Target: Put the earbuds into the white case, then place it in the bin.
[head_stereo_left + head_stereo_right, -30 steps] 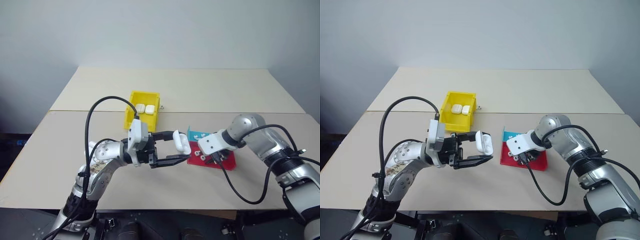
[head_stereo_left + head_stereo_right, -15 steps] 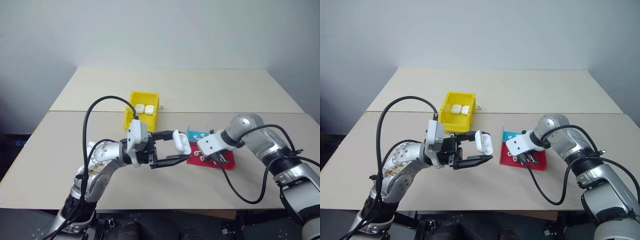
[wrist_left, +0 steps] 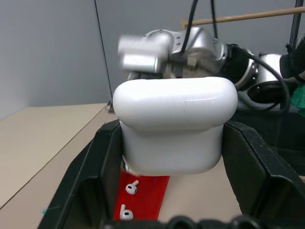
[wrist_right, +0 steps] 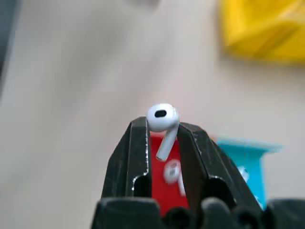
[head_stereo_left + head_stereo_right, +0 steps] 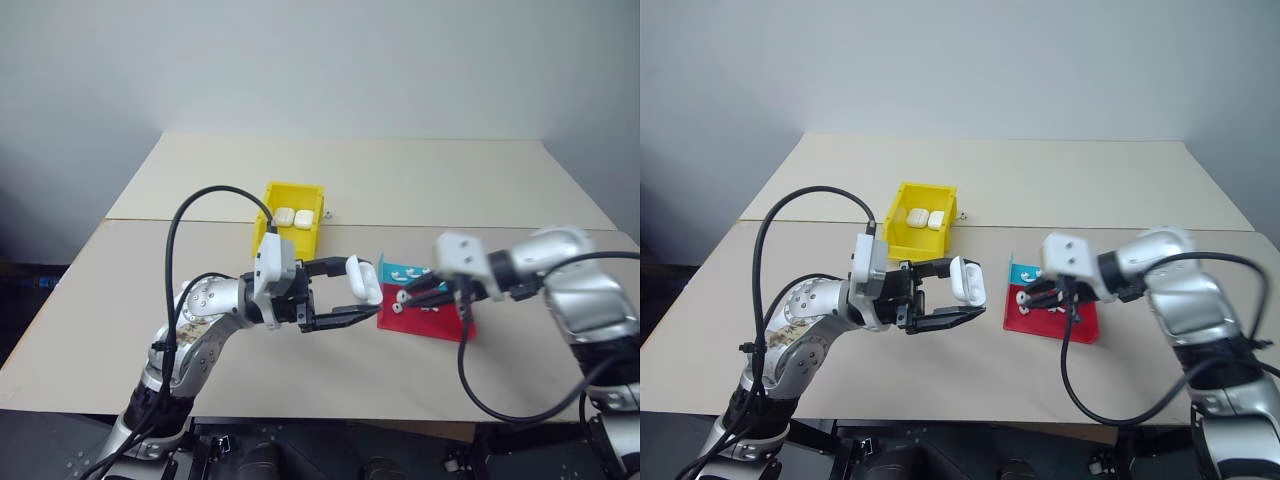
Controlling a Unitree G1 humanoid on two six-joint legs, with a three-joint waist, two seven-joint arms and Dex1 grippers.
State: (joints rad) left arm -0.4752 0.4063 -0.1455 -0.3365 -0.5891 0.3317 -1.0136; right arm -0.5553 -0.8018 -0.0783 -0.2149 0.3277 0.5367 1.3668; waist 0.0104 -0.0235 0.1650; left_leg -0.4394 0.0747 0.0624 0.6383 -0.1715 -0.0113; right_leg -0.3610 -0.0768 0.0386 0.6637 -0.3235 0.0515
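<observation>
My left gripper [image 5: 360, 290] hangs above the table's middle, shut on the white case [image 5: 362, 279], which looms large in the left wrist view [image 3: 174, 129]. To its right, my right gripper [image 5: 408, 296] is raised above the red tray and points toward the case. It is shut on one of the earbuds [image 4: 162, 118], head up between the fingertips [image 4: 139, 131]. More earbuds [image 3: 131, 188] lie on the red tray below. The yellow bin [image 5: 262, 228] stands behind the left arm.
Two white cases [image 5: 290, 215] lie inside the bin, and a tiny white piece [image 5: 327, 212] sits beside it. A flat red tray [image 5: 445, 325] and a teal tray [image 5: 392, 271] lie right of centre. Black cables loop off both arms. The table's near edge [image 5: 330, 415] is close.
My right gripper has risen off the red tray with an earbud pinched in it and turned to point left toward the case. The left gripper and case have stayed put.
</observation>
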